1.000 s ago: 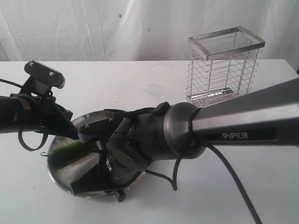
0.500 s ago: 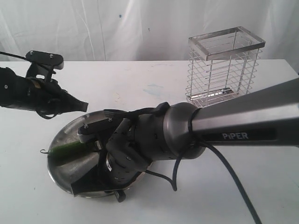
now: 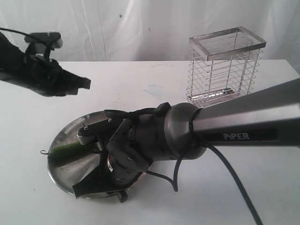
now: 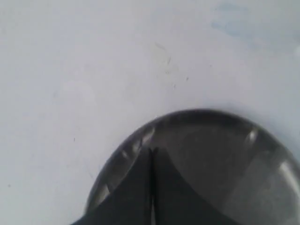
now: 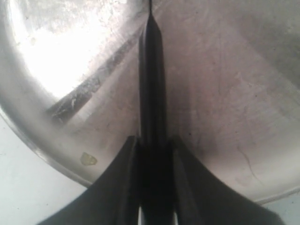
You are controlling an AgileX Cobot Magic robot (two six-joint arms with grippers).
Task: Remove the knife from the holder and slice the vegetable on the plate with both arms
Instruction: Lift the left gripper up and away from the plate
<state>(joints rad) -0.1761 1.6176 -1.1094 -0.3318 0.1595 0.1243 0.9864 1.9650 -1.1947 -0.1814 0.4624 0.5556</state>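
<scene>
White table (image 3: 28, 197). R arm (image 3: 243, 122) reaches across from the right, its wrist low over the plate (image 3: 75, 166). Holder (image 3: 225, 65) stands at back right, upright, no knife in it, well apart from the plate. L gripper (image 3: 78, 84) hangs up in the air beyond the plate's far-left rim, touching nothing. In the L wrist view its fingers (image 4: 140, 187) are pressed together w/ only a hairline between, nothing held. R gripper (image 5: 153, 145) is clamped narrow on the knife (image 5: 152, 70): handle btwn the fingers, blade running straight out over bare steel from the rim side. Vegetable (image 3: 65, 150) lies at the plate's left edge, long axis roughly left-right in the exterior view, curled stem poking out past the rim. It doesn't show in the R wrist view, so prob. the blade isn't over it yet. R gripper is nearer. L is well apart and above, and would likely need to drop to steady the veg so the blade can cross its long axis.
</scene>
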